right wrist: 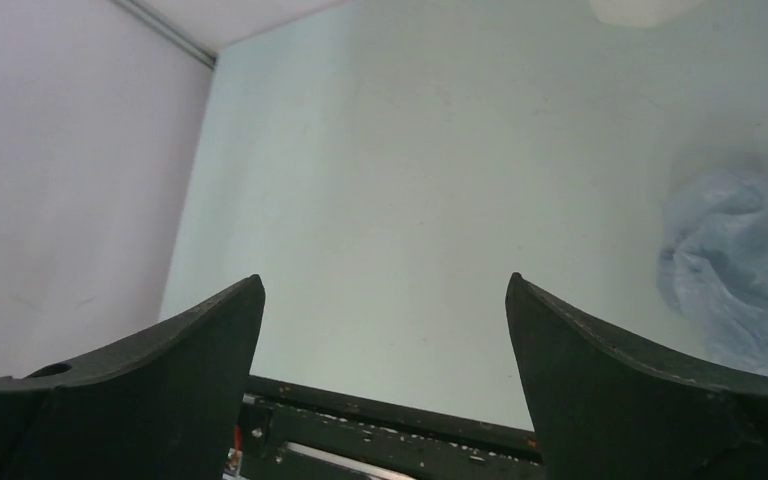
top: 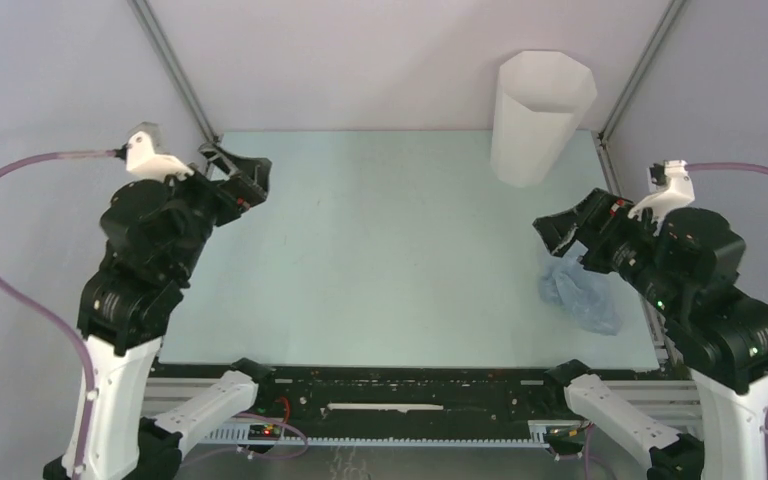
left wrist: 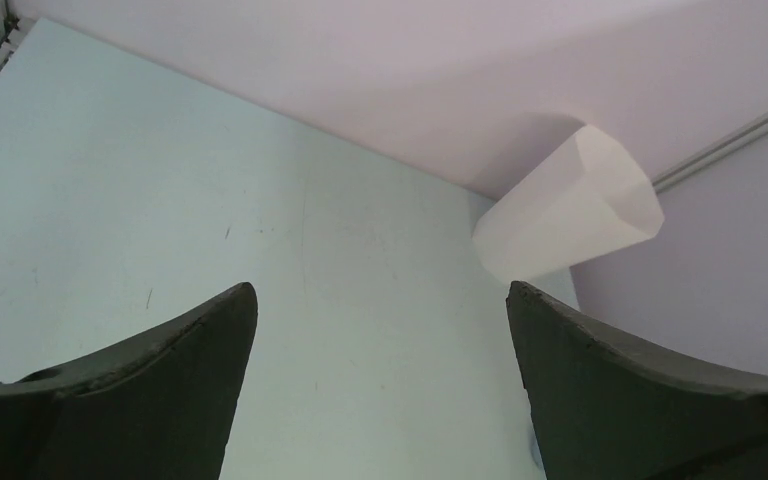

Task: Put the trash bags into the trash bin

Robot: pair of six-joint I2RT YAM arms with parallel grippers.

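The trash bag point(top: 582, 292) is lying crumpled on the surface point(top: 380, 250), not yet in the upright trash bin point(top: 540, 115), while the left claw point(top: 245, 172) and right claw point(top: 560, 236) are hovering released, empty.

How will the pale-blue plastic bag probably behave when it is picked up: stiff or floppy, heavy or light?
The bag looks like thin, crumpled film, so it will probably sag and unfold when lifted. It seems very light for its size. Its glossy surface may slip.

Wrinkly translucent film bag point(top: 582, 292) — smooth matt white plastic bin point(top: 539, 115)
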